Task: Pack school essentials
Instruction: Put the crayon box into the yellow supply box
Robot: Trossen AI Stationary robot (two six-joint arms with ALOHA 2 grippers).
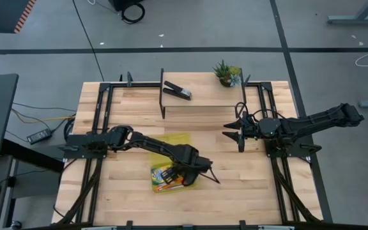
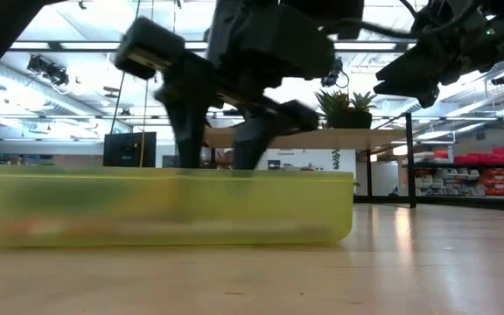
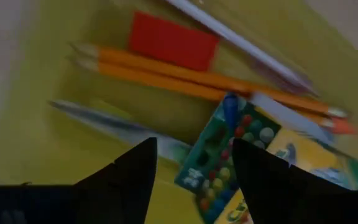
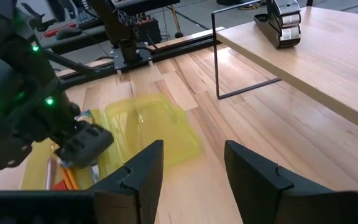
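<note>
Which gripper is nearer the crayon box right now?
Left. The left gripper is directly over the crayon box in the yellow case, jaws apart and empty. The right gripper waits well off to the side, by the raised shelf.

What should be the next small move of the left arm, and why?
Probably close the left gripper on the crayon box in the yellow tray. Its fingers are open and hold nothing, and the pencils, red block and crayon box already lie inside. The yellow lid lies apart on the table. The right gripper waits, open.
</note>
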